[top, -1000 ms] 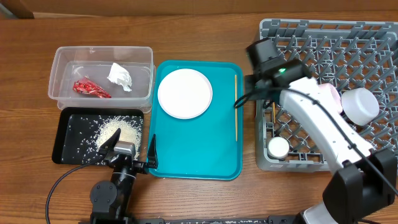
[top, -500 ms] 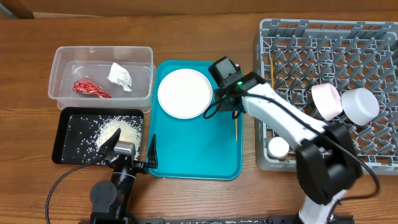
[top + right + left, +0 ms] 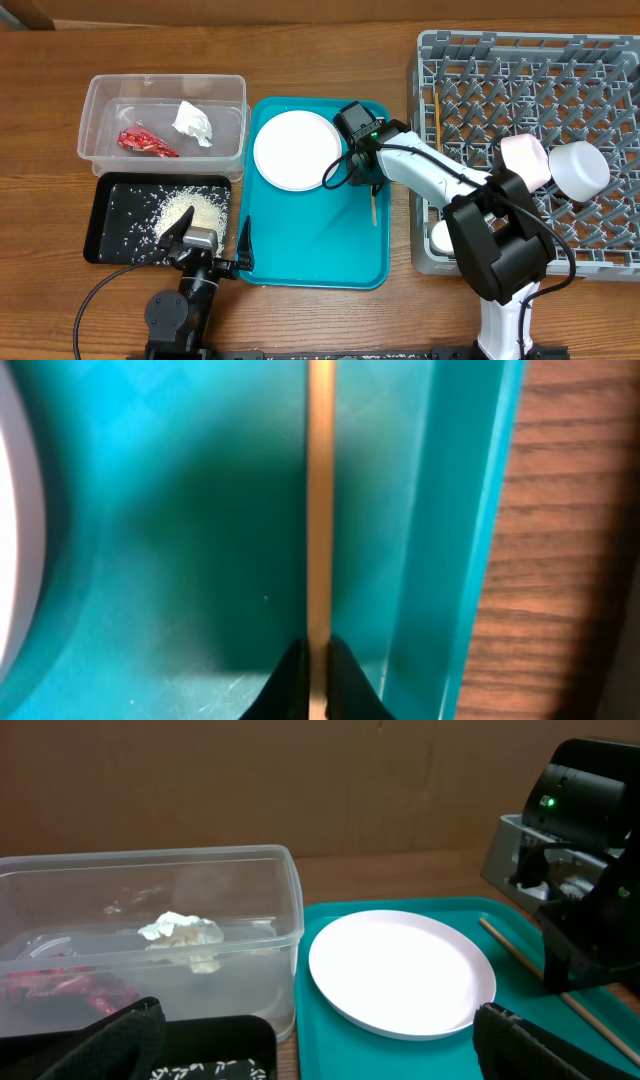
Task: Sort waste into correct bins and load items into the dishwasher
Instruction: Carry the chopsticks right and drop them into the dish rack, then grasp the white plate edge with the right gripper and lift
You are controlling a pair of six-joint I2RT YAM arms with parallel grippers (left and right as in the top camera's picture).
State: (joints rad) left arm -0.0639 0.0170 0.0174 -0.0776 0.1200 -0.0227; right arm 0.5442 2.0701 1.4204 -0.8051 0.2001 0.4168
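Note:
My right gripper (image 3: 368, 178) is low over the teal tray (image 3: 320, 240), shut on a thin wooden chopstick (image 3: 374, 207). In the right wrist view the fingers (image 3: 319, 665) pinch the chopstick (image 3: 320, 500) near the tray's right wall. A second chopstick (image 3: 437, 113) lies in the grey dish rack (image 3: 530, 60). The white plate (image 3: 297, 150) sits on the tray. The clear tub (image 3: 100, 95) holds the red wrapper (image 3: 147, 142) and the white tissue (image 3: 194, 122). Rice (image 3: 190, 210) lies in the black tray (image 3: 105, 235). My left gripper (image 3: 205, 240) is open and empty at the front.
The rack also holds a pink bowl (image 3: 525, 160), a white bowl (image 3: 577, 168) and a white cup (image 3: 447, 237). In the left wrist view the plate (image 3: 400, 970) and the tub (image 3: 150, 910) lie ahead, with the right arm (image 3: 590, 870) at the right.
My right arm has swung left from the dish rack to the teal tray and come down with its fingers round the chopstick there. The left arm has not moved.

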